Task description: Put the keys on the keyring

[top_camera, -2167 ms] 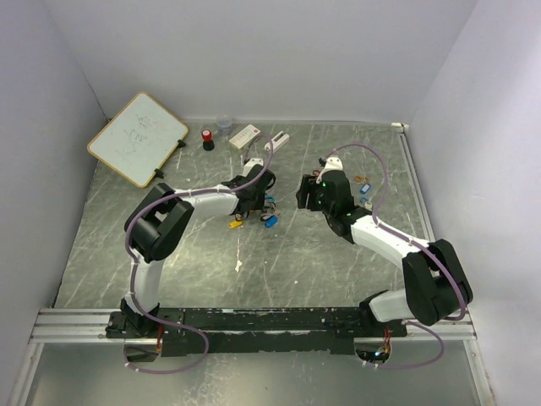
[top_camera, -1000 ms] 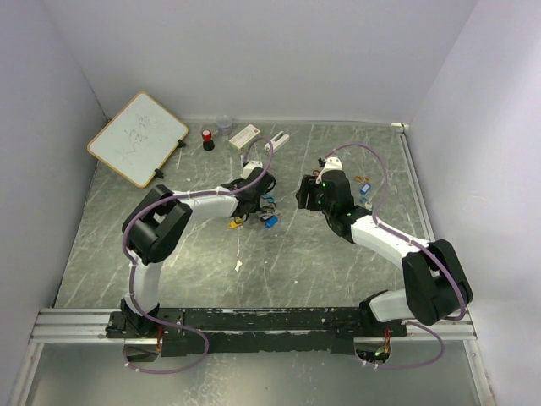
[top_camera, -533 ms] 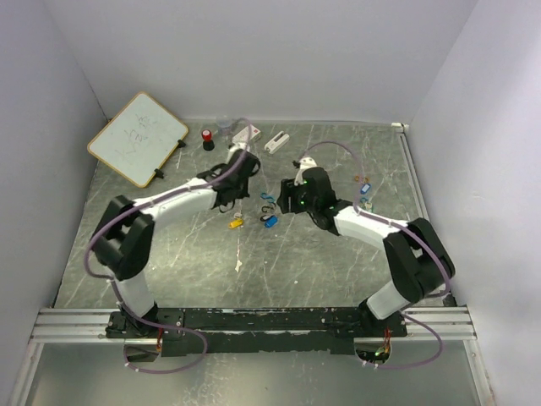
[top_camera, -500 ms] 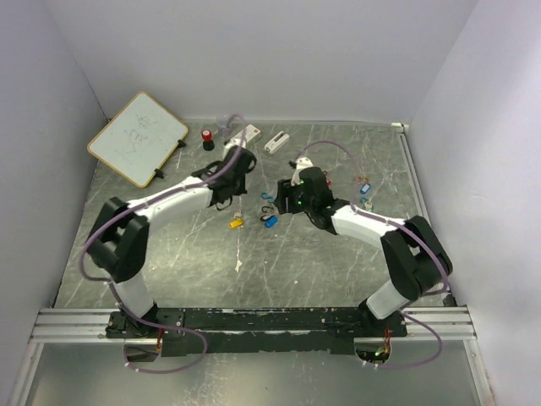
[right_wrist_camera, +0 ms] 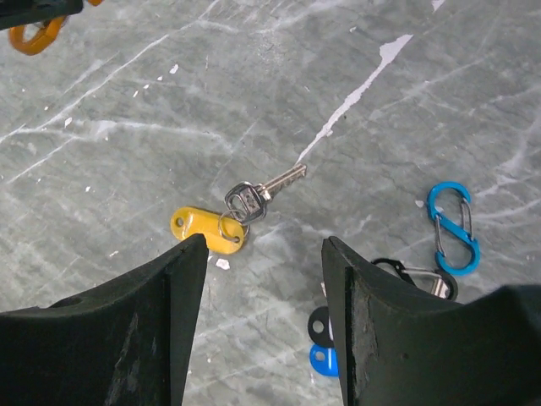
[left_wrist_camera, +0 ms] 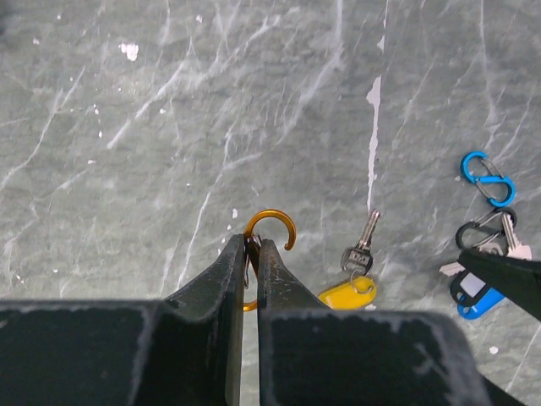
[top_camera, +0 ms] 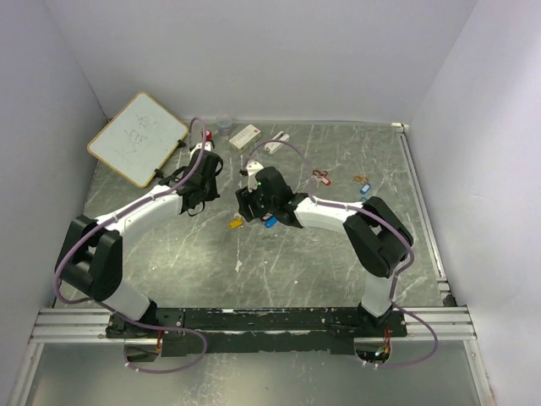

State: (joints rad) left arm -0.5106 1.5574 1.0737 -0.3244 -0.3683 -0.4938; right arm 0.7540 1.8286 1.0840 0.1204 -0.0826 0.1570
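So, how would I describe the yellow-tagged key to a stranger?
On the grey marbled table, look beside the open right gripper. A silver key with an oblong tag lies there. Its tag is yellow; the clip and the other tag nearby are blue.

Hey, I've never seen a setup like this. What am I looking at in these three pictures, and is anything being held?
These are two robot arms bolted at the near edge of a grey table, each ending in a two-finger claw. The wide picture looks down from above and behind them. The other two come from a camera on each wrist, so that arm's own fingers show at the bottom. The left claw is shut on an orange keyring, an open hook-shaped clip. The right claw is open, holding nothing, over a key with a yellow tag. Nearby lie a blue clip and a blue tag. A whiteboard sits at the far left.
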